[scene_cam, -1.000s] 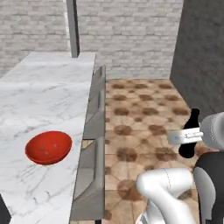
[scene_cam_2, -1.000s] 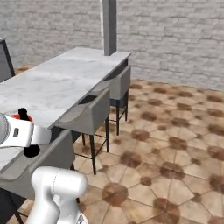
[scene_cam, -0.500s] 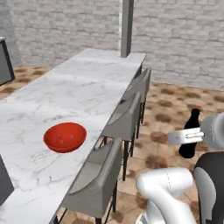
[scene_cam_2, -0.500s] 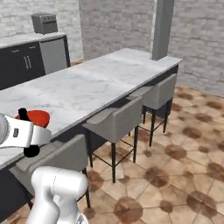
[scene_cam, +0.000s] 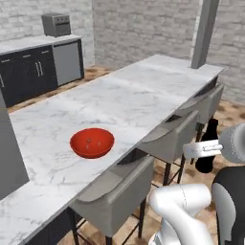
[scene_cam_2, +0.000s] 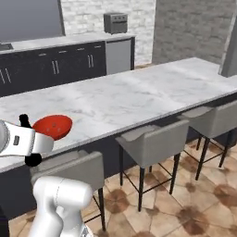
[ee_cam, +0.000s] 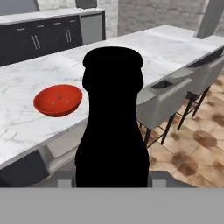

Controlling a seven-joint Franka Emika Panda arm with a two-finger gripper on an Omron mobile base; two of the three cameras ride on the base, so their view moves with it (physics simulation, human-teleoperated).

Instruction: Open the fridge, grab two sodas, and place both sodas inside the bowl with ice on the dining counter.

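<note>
On the dining counter [scene_cam: 143, 91], the bowl with ice [scene_cam: 92, 142]; off its stool-side edge, gripper [scene_cam: 206, 149] clamped low on a black soda [ee_cam: 112, 122], seemingly rigid, smooth, possibly slippery, best held at its wide body.

A black bottle-shaped soda [ee_cam: 113, 127] blocks the middle of the hand view, hiding part of the bench [ee_cam: 39, 127] beside the red bowl [ee_cam: 57, 99]; its base and the jaws are cut off below. Pale bits inside the bowl are too small to identify. Stools [scene_cam: 119, 194] under the bench are partly hidden.
</note>
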